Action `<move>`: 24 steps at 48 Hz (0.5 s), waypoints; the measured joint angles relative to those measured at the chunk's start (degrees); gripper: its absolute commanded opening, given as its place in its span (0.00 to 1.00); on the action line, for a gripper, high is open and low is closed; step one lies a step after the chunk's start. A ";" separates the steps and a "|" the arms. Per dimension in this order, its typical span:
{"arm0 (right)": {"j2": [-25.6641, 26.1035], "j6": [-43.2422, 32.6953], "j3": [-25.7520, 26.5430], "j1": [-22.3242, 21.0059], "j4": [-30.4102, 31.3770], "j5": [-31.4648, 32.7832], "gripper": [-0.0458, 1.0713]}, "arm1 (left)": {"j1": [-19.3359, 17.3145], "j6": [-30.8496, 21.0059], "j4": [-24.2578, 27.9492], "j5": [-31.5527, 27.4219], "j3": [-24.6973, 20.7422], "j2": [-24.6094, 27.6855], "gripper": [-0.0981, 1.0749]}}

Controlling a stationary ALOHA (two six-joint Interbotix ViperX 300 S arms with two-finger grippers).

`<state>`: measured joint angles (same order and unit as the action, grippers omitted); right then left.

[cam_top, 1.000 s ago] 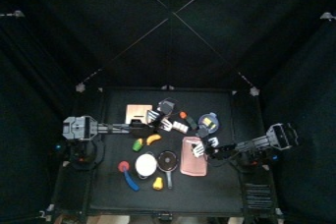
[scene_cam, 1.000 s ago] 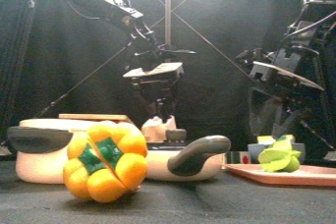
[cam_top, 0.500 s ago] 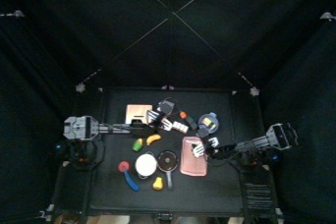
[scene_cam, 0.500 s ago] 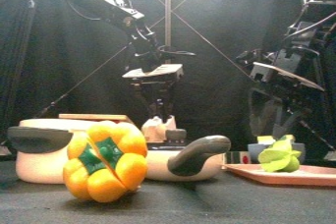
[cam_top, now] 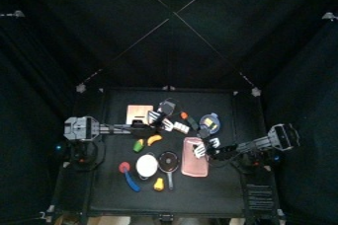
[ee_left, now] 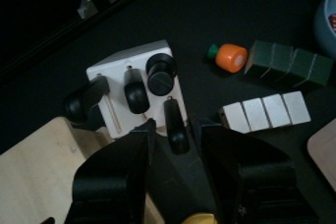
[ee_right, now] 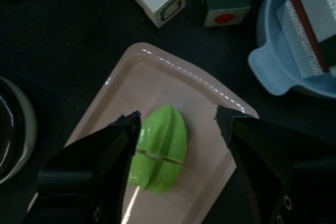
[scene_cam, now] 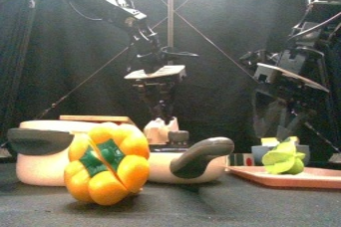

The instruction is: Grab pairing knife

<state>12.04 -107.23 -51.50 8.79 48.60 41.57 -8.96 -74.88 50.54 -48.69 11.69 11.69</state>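
A white knife block [ee_left: 125, 76] holds several black-handled knives. My left gripper [ee_left: 175, 138] hangs over it, its jaws still wide and starting to close above the black handle of the paring knife [ee_left: 172, 120] at the block's corner. In the front view the left gripper [scene_cam: 158, 107] reaches down onto the block [scene_cam: 163, 129]. In the top view it [cam_top: 166, 118] is mid-table. My right gripper [ee_right: 182, 122] is open and empty above a green star fruit [ee_right: 160, 157] on a pink tray [ee_right: 118, 100].
A yellow bell pepper [scene_cam: 104, 163], a grey pan [scene_cam: 197, 157] and a pot [scene_cam: 38, 141] stand at the front. A blue bowl [ee_right: 305, 41], white blocks [ee_left: 266, 113], a green block [ee_left: 289, 61] and a wooden board [ee_left: 39, 184] lie around the knife block.
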 measured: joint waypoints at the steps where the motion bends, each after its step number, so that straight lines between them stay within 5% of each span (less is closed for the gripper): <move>1: 0.00 0.00 -0.09 0.09 0.09 0.00 0.89 | 0.00 0.00 0.00 0.00 0.00 0.00 0.71; 24: 0.00 0.00 0.00 0.00 0.09 0.00 0.89 | 0.00 0.00 0.00 -1.93 -0.18 0.00 0.57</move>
<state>12.04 -107.23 -51.50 8.79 48.69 41.57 -8.96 -74.88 50.54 -50.63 11.51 11.69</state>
